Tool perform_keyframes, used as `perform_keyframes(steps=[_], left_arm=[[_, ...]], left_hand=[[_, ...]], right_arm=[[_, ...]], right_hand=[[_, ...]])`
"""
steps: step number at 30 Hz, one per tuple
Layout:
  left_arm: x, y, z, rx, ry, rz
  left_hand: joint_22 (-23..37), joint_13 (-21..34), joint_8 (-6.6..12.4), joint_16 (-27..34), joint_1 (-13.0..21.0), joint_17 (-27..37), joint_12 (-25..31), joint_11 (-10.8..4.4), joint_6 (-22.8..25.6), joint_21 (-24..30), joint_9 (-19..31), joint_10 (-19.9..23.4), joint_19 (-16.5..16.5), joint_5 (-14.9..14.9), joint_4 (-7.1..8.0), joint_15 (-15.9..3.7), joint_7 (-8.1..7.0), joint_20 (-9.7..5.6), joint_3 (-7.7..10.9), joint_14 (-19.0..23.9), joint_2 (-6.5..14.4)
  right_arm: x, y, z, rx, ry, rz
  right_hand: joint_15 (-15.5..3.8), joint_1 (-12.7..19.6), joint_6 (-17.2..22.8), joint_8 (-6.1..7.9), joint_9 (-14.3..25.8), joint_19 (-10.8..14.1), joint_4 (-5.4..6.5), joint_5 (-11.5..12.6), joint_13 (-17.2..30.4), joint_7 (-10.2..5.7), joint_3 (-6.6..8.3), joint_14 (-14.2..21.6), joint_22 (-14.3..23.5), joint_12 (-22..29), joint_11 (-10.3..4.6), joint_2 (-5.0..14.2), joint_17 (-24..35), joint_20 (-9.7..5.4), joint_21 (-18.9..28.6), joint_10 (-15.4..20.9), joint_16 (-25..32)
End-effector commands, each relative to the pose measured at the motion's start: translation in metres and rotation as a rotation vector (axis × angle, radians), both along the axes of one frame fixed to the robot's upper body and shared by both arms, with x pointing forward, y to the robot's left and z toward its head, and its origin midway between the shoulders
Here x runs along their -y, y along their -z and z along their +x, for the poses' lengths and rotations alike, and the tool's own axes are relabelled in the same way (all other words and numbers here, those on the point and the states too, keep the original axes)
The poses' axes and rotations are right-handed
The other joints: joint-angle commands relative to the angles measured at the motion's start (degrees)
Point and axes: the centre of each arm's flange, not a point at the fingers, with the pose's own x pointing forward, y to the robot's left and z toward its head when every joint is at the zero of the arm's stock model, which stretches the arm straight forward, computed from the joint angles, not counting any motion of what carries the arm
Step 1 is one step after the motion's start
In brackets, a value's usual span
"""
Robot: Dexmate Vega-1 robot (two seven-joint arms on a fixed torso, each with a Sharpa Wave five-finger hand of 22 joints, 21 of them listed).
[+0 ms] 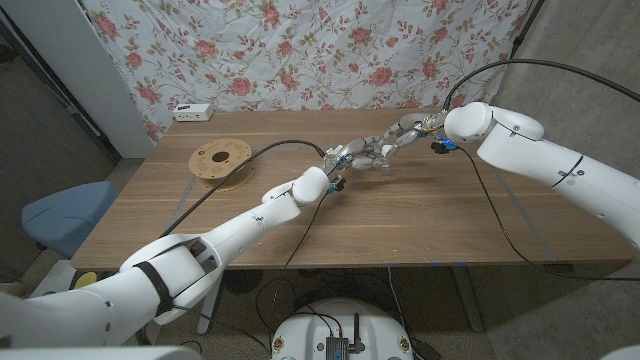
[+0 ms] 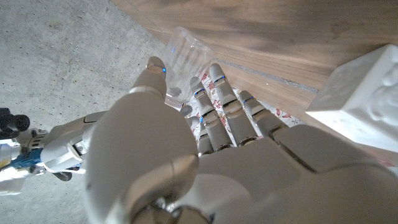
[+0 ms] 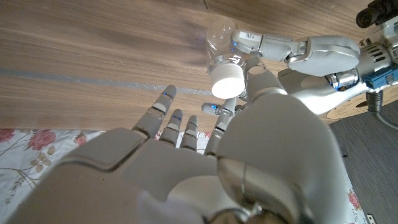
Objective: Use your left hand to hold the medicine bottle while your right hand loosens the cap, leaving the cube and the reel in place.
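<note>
Your left hand (image 2: 186,155) is gripping the clear bottle (image 3: 219,38) mid-table; right hand (image 3: 205,155) is hovering spread, empty, seemingly just off the cap (image 3: 226,79). Light, slick plastic: pinch the cap's rim.

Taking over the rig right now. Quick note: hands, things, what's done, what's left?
Left hand: grips the clear plastic medicine bottle between thumb and fingers.
Right hand: fingers right at the white round cap; cannot tell whether they grip it.
White cube: on the wooden table, close to the left hand.
Round wooden reel: on the table's left part, apart from both hands.
Done: bottle held.
Left: loosen the cap, which sits on the bottle.
</note>
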Motion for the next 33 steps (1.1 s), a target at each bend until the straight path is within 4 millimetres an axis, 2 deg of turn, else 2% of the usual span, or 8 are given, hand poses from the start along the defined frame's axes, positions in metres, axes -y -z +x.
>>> perform_keyframes(steps=[1, 9, 13, 18, 33], left_arm=[[0.002, 0.000, -0.001, 0.003, 0.003, 0.001], [0.002, 0.002, -0.004, 0.002, 0.004, 0.001], [0.002, 0.003, -0.006, 0.002, 0.002, 0.000], [0.001, 0.005, -0.008, 0.003, 0.001, 0.001], [0.000, 0.005, -0.009, 0.005, -0.002, -0.003]], left_hand=[[0.1, 0.1, -0.15, 0.0, -0.2, 0.0, 0.4, -0.40, 0.3, -0.1, 0.3, 1.1, 0.5, 0.4, 0.00, -5.91, -0.31, -6.62, 0.45, 0.6, 0.3], [0.1, 0.1, -0.15, 0.0, -0.3, 0.0, 0.3, -0.36, 0.3, -0.1, 0.3, 1.0, 0.5, 0.4, 0.00, -5.85, -0.38, -6.63, 0.56, 0.6, 0.2], [0.1, 0.1, -0.14, 0.0, -0.3, 0.0, 0.4, -0.67, 0.3, -0.1, 0.3, 1.1, 0.5, 0.4, -0.04, -5.91, -0.46, -6.67, 0.64, 0.6, 0.2], [0.1, 0.1, -0.13, 0.0, -0.3, 0.0, 0.4, -0.34, 0.3, -0.1, 0.3, 1.1, 0.5, 0.4, -0.08, -5.95, -0.54, -6.65, 0.72, 0.5, 0.1], [0.1, 0.2, -0.12, 0.0, -0.5, 0.0, 0.3, -0.51, 0.4, -0.1, 0.3, 1.0, 0.5, 0.4, -0.07, -5.93, -0.59, -6.60, 0.94, 0.5, 0.1]], right_arm=[[0.000, 0.000, -0.002, -0.003, 0.010, -0.002], [-0.002, 0.001, -0.006, 0.019, 0.047, -0.016], [-0.002, 0.002, -0.008, 0.027, 0.061, -0.022], [-0.003, 0.003, -0.009, 0.032, 0.080, -0.030], [-0.004, 0.000, -0.014, 0.022, 0.095, -0.056]], right_hand=[[0.58, -2.0, -0.9, -0.65, 0.0, -0.1, 0.58, -0.4, 0.2, 1.06, -0.80, 0.1, 0.2, -0.2, 0.67, -0.50, 0.2, 0.19, 0.0, -0.1, 0.0], [0.95, -5.4, -0.7, -0.66, 0.2, -0.1, 1.71, -1.0, 0.3, 2.68, -2.28, 0.1, 0.2, 0.1, 1.31, -1.54, 0.3, 0.41, 0.0, 0.1, 0.1], [1.09, -6.6, -0.6, -0.62, 0.2, -0.1, 2.06, -1.2, 0.3, 3.29, -2.72, 0.3, 0.2, 0.2, 1.72, -1.80, 0.3, 0.65, 0.1, 0.2, 0.2], [1.16, -7.6, -0.2, -0.49, 0.3, 0.0, 2.41, -1.3, 0.3, 3.98, -3.09, 0.4, 0.3, 0.3, 1.82, -1.91, 0.3, 0.83, 0.2, 0.4, 0.3], [1.55, -8.8, 0.1, -0.24, 0.6, -0.1, 2.44, -1.3, 0.3, 5.06, -3.66, 0.4, 0.3, 0.3, 2.00, -2.46, 0.3, 0.98, 0.1, 0.2, 0.3]])
